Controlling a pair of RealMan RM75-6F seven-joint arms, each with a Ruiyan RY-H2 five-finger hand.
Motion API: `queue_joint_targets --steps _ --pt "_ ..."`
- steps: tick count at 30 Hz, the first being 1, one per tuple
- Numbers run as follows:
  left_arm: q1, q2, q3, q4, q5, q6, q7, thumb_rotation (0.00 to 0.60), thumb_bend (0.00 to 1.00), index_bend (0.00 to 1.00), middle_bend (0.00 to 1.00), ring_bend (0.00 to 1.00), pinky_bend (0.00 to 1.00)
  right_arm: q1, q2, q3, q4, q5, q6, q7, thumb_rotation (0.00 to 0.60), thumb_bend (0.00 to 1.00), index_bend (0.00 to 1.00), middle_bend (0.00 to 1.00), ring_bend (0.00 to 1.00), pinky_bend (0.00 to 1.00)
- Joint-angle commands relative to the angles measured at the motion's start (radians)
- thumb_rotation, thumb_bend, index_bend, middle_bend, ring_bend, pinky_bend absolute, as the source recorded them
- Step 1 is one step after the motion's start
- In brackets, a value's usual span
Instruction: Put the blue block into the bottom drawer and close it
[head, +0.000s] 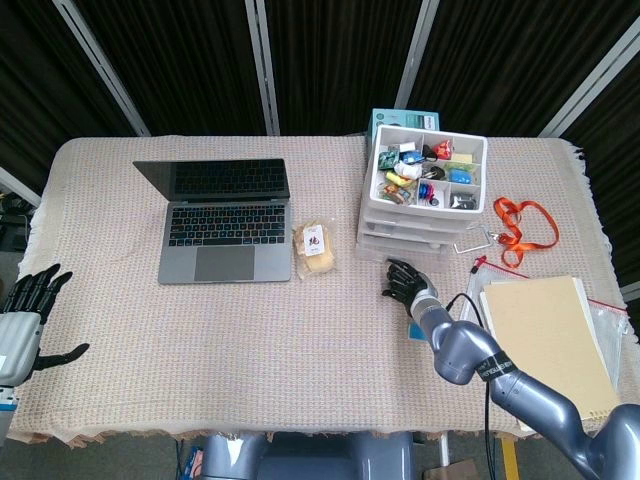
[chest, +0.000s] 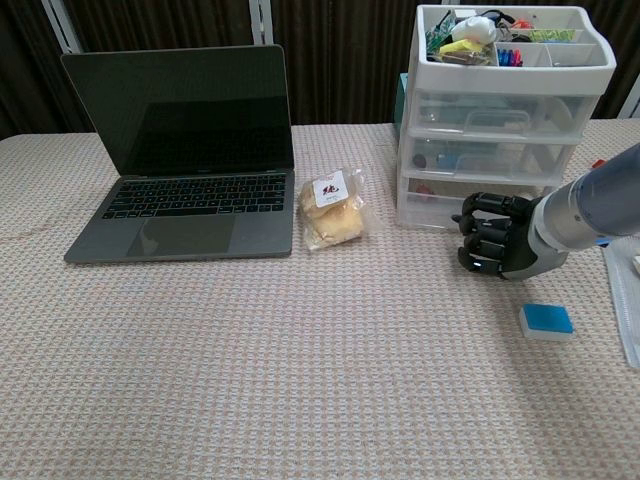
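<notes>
**Right hand curled at the drawer front, blue block lying loose on the worktop**

At the far left edge of the head view, around 8 o'clock, the left hand (head: 28, 318) hangs off the side of the worktop (head: 200, 340), released, with its fingers spread and nothing in them. Further right, toward 10 o'clock, an open laptop (head: 222, 220) sits on the woven cloth, its screen dark. Just beside its right edge lies a small clear bag of snacks (head: 317, 247) with a label on top.

Right of centre, at about 1 o'clock, stands a white drawer unit (head: 425, 195) with 3 translucent drawers and an open top tray (chest: 515, 45) full of small coloured items. A teal box (head: 400, 119) shows just behind it. The right hand (chest: 495, 235) is directly in front of the bottom drawer (chest: 470, 205), its dark fingers curled inward; whether they hook the drawer front or touch it I cannot tell, and no object shows inside them. The bottom drawer looks slightly forward of the 2 above.

The blue block (chest: 546, 320) rests on the worktop at 4 o'clock from the right hand, near but apart from it. Further right lie an orange lanyard (head: 520, 222), at 2 o'clock, and a tan folder (head: 545, 335) on a clear plastic sleeve.
</notes>
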Motion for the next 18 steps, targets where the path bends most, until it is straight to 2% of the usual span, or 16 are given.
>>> queue_joint_targets --steps 1,15,18 --pt "0.0 0.0 0.001 0.0 0.002 0.0 -0.001 0.6 0.1 0.09 0.0 0.0 0.0 -0.024 0.018 -0.023 -0.047 -0.007 0.013 0.001 0.6 0.51 0.38 0.79 0.8 0.68" --pt "0.002 0.001 0.005 -0.002 0.011 0.005 -0.003 0.6 0.1 0.09 0.0 0.0 0.0 -0.1 0.071 -0.075 -0.238 -0.085 0.028 0.05 0.6 0.51 0.38 0.79 0.8 0.68" --pt "0.002 0.001 0.005 -0.001 0.011 0.006 -0.003 0.6 0.1 0.09 0.0 0.0 0.0 -0.104 0.076 -0.083 -0.251 -0.094 0.031 0.057 0.6 0.51 0.34 0.79 0.8 0.68"
